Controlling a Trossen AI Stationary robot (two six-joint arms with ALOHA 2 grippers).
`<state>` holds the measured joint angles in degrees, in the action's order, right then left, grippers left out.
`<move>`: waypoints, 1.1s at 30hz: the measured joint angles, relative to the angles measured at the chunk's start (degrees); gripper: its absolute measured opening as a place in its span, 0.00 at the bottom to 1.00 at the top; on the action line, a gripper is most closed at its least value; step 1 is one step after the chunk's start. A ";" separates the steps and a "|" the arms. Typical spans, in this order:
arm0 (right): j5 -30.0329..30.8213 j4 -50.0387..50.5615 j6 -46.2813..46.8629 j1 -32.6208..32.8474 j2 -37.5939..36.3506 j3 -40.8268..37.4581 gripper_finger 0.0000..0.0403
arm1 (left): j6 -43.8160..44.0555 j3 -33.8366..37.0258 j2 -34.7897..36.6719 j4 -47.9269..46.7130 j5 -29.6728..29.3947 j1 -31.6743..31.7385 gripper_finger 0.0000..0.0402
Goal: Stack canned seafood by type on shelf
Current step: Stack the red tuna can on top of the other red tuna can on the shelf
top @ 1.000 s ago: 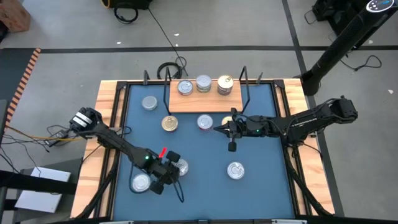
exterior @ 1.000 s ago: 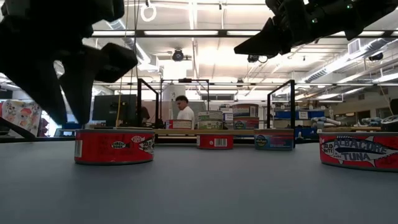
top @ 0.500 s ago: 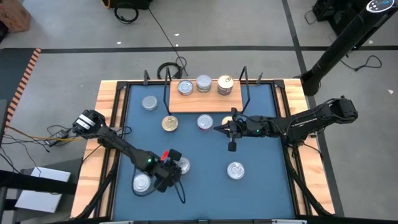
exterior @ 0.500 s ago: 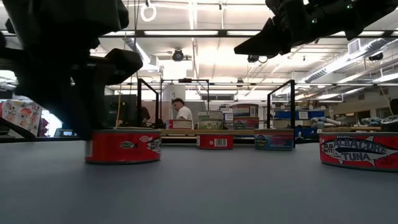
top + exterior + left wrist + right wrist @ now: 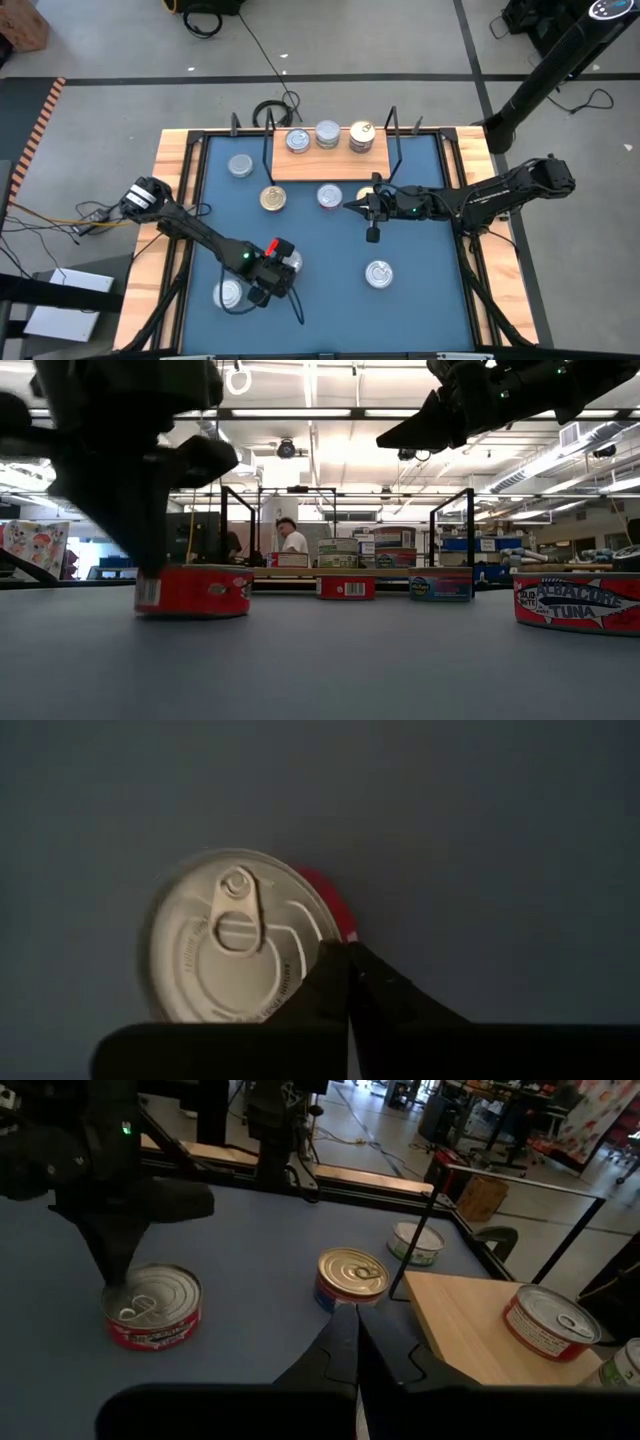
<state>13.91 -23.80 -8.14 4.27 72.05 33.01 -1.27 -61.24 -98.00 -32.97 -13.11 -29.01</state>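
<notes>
A flat tin with red sides and a silver pull-tab lid (image 5: 235, 935) sits on the blue mat near the front left (image 5: 292, 260). My left gripper (image 5: 345, 958) is shut, its tips down on that tin's lid. My right gripper (image 5: 348, 207) hangs shut above the mat's middle, in front of the shelf (image 5: 330, 166); it points toward a gold-topped tin (image 5: 352, 1277) and touches nothing. The shelf carries a single tin and two stacks of two tins (image 5: 327, 134) in a row. Several more tins (image 5: 378, 272) lie loose on the mat. My left gripper sets its shut fingertips (image 5: 122, 1283) on the lid of the red-sided tin, close to the rim (image 5: 318, 952). The fingers come from above, slanting down steeply. The tin rests flat on the mat (image 5: 192, 592), upright.
A silver-topped tin (image 5: 228, 293) lies just left of my left gripper. Black wire uprights (image 5: 393, 130) stand at the shelf's ends. The table's wooden rim (image 5: 172, 180) frames the mat. A person (image 5: 295, 540) stands in the room beyond the table.
My left gripper's fingers stood apart over the red-sided tin and have shut, the tips coming down on its lid. The tin has slid a little along the mat and turned about, so another part of its label faces the low view.
</notes>
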 joint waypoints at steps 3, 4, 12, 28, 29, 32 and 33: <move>0.00 0.01 0.00 0.00 0.00 0.00 0.02 | -0.89 -3.09 0.07 -2.63 0.93 1.12 0.00; 0.00 0.01 0.00 0.00 0.00 0.00 0.02 | -1.02 -3.88 0.07 -3.66 1.46 1.56 0.00; 0.00 0.01 0.00 0.00 0.00 0.00 0.02 | 0.27 -7.91 0.13 -4.49 11.02 6.13 0.00; -0.02 -0.05 0.00 0.00 0.00 0.02 0.03 | 6.23 -8.30 2.90 -0.94 25.06 13.14 0.00; -0.02 -0.06 0.00 0.00 0.00 0.02 0.03 | 6.73 -8.35 3.47 -0.64 25.53 13.48 0.00; -0.02 -0.07 0.00 0.00 0.00 0.02 0.03 | 8.78 -8.50 4.20 -0.63 26.00 14.72 0.00; -0.02 -0.07 0.00 0.00 0.00 0.02 0.03 | 9.32 -8.43 4.12 -0.77 26.38 15.09 0.00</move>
<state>13.89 -23.87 -8.14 4.27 72.05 33.04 8.05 -69.66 -93.88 -33.74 13.27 -13.92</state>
